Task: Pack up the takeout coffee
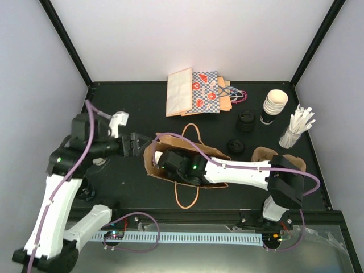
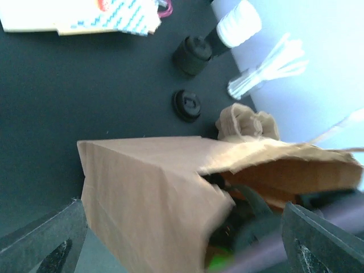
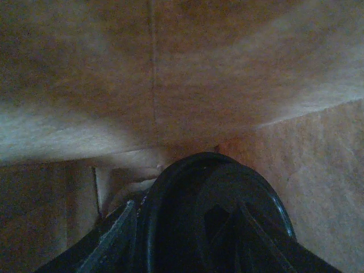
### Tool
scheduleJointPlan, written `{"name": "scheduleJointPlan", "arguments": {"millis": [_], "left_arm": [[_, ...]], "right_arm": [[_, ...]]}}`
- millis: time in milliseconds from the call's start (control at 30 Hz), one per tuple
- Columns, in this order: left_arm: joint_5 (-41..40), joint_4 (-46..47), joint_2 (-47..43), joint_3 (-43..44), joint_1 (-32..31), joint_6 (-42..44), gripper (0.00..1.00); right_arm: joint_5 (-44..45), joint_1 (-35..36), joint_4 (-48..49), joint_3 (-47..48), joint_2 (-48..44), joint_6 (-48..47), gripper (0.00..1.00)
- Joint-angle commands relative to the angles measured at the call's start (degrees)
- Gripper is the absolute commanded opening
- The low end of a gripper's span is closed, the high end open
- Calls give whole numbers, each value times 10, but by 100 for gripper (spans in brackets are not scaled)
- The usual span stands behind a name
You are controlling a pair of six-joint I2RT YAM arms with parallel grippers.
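1. The right hand (image 3: 182,215) is deep inside the brown paper bag (image 1: 152,164). Its fingers sit on either side of the coffee cup (image 3: 219,185) and seem to grip it just below the black lid. Only the lid shows, and the bag's walls press in close around it.
2. The left hand (image 1: 135,145) is spread wide and holds nothing. It sits just beside the bag's left edge, so nothing steadies the bag, and the right arm could drag or topple it on the way out.
3. The pictures do not show whether the cup's base rests on anything. If the hand lets go too soon, the cup could drop or tip, the lid could pop and the coffee could spill.
4. Space inside is tight, so a finger or the wrist could snag the paper wall or a handle loop (image 1: 187,198) and lift the bag.
5. Too hard a squeeze could dent the paper cup or loosen its lid.
6. If the bag slides right, it could knock the loose lid (image 1: 236,146) nearby on the surface (image 1: 131,108).
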Motion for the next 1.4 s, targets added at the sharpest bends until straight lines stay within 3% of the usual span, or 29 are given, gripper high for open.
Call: {"name": "scheduleJointPlan", "arguments": {"millis": [0,100,333,567,667,800,867,1000,1367], "left_arm": [[-15,-71,-66,28,1,-5,93],[16,-98,-83,19,-3,-6,83],[-47,-125,-76,15,-31,8,68],[-146,-86,-30,10,-158,-42,65],[-211,-118,10,34,-199,-48,44],[-279,-163,47,87,-201,-33,12],[-282,-164,53,106,-201,-21,3],[-267,-166,70,118,-203,-3,2],[-316,-171,104,188,-205,88,2]], "right_arm": [[-86,-22,-92,-20,39,43,49],[-97,-24,-93,-15,36,49,49],[-101,-24,-110,0,39,57,49],[-90,-23,-123,3,38,68,51],[-93,-23,-122,3,32,74,52],[-98,-24,-122,6,4,84,66],[-91,-23,-125,14,-16,88,76],[-73,-24,-144,54,-49,87,99],[-47,-24,-145,113,-161,119,100]]}}
